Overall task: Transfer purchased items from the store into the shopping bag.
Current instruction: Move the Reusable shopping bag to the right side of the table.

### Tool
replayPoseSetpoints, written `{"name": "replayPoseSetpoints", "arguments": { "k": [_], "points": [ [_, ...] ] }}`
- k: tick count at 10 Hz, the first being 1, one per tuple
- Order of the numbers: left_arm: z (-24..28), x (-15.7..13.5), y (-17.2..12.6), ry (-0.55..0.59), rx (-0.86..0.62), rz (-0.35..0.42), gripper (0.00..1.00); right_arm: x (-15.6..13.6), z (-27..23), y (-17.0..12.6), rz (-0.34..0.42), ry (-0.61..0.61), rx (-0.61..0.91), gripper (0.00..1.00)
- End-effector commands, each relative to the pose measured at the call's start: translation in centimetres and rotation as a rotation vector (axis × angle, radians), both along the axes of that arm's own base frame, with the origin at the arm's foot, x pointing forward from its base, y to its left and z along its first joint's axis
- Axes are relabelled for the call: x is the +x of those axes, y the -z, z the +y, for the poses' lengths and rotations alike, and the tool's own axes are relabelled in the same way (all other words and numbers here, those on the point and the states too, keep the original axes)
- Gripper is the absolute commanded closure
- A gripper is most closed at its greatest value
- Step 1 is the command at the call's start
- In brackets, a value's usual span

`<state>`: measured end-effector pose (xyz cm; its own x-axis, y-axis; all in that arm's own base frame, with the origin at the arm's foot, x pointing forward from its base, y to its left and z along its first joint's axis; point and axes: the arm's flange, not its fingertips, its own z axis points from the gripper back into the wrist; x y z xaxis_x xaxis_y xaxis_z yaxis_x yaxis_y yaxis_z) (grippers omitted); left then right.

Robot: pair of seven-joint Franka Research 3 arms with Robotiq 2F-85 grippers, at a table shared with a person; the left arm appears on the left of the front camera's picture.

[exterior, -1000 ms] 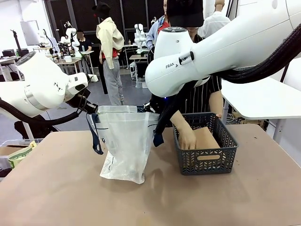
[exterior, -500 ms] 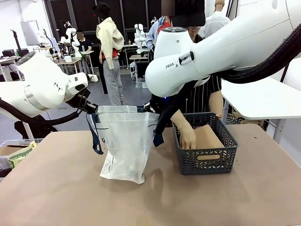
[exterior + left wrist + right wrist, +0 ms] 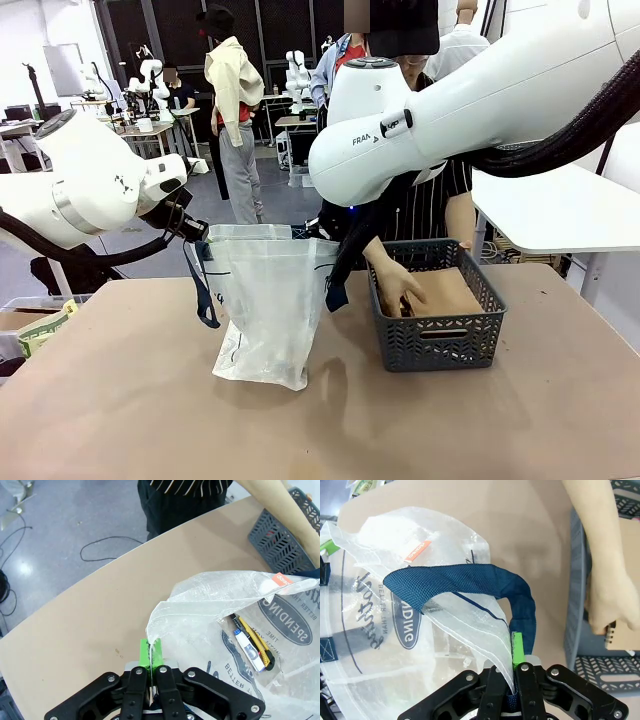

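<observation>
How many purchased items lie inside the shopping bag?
2: a yellow and black cutter and a white item with blue ends lie inside the shopping bag. More items may be hidden under the folds.

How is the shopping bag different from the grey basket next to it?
The shopping bag is see-through white and floppy; the basket is dark grey with lattice holes and looks stiff. The shopping bag is held open by the left gripper and the right gripper pinching its rim; the basket stands unheld, with a person's hand reaching into it. Both sit on the table, open at the top.
</observation>
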<state>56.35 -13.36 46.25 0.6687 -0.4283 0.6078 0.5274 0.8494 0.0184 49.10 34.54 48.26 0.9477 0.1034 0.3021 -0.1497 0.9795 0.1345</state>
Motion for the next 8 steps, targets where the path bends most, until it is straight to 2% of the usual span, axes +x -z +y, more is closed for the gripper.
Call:
{"name": "replayPoseSetpoints", "arguments": {
  "k": [1, 8],
  "points": [
    [0.17, -0.24, -0.29, -0.008, -0.001, -0.002, 1.00, -0.31, -0.34, 0.27, 0.009, -0.001, 0.016, 1.00],
    [0.17, -0.24, -0.29, -0.008, -0.001, -0.002, 1.00, -0.31, -0.34, 0.27, 0.009, -0.001, 0.016, 1.00]
  ]
}}
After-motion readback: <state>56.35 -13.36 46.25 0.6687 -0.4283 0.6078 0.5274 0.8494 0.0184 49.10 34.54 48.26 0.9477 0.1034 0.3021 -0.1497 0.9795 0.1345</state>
